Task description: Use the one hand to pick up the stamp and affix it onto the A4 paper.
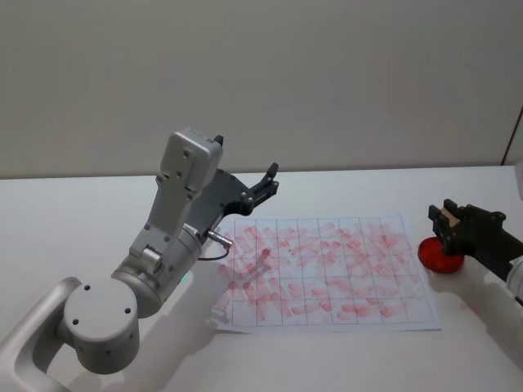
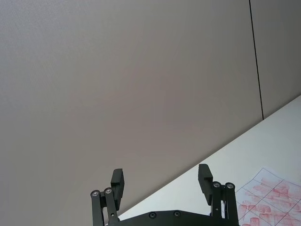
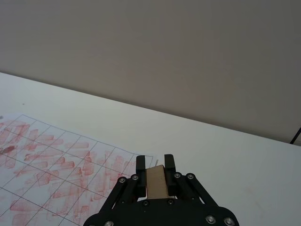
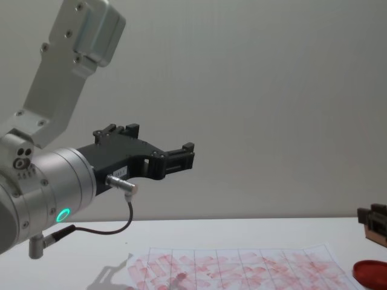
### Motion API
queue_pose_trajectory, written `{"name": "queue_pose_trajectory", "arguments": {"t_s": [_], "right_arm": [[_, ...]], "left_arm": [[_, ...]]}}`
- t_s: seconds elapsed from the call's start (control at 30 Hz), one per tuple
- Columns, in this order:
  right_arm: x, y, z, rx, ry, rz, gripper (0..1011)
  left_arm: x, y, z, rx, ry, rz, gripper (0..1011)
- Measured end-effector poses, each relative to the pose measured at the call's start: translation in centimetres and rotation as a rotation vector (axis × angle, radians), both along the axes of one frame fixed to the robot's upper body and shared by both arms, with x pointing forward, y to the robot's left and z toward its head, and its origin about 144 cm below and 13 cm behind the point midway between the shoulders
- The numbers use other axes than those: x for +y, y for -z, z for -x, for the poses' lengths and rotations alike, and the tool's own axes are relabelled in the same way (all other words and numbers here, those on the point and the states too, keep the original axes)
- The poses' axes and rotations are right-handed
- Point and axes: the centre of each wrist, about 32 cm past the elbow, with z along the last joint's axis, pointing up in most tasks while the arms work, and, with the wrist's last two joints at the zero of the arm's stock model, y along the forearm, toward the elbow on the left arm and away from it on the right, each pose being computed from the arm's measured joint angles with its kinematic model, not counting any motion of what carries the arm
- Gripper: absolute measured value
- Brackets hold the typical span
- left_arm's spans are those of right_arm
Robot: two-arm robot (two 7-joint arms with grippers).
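The right pincer [image 1: 445, 219] pinches the stamp [image 3: 156, 182] above the ink pad [image 1: 440, 255], just off the paper's [image 1: 327, 269] right edge. That little wooden block looks light, stiff and easy to grip by its flat sides. Open counter [image 1: 327, 359] surrounds the sheet. The left pincer [image 2: 162, 181] hangs spread above the paper's far left corner

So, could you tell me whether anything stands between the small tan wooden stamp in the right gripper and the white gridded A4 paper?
Nothing visible does. The right gripper holds the tan wooden stamp above the round red ink pad, just right of the paper; bare table lies between.
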Motion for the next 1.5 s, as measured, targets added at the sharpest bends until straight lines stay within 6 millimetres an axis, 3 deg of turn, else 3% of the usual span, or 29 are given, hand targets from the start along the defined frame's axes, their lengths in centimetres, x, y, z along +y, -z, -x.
{"name": "queue_pose_trajectory", "arguments": {"t_s": [0.43,0.97,1.07,1.5], "right_arm": [[0.3,1.0,-1.6,0.063,-0.018,-0.022,227],[0.6,1.5,-2.2,0.105,-0.024,-0.027,228],[0.7,1.6,-2.3,0.109,-0.025,-0.026,275],[0.7,1.6,-2.4,0.118,-0.026,-0.025,682]], "left_arm": [[0.0,0.0,0.0,0.000,0.000,0.000,1001],[0.0,0.0,0.0,0.000,0.000,0.000,1001],[0.0,0.0,0.0,0.000,0.000,0.000,1001],[0.0,0.0,0.0,0.000,0.000,0.000,1001]]}}
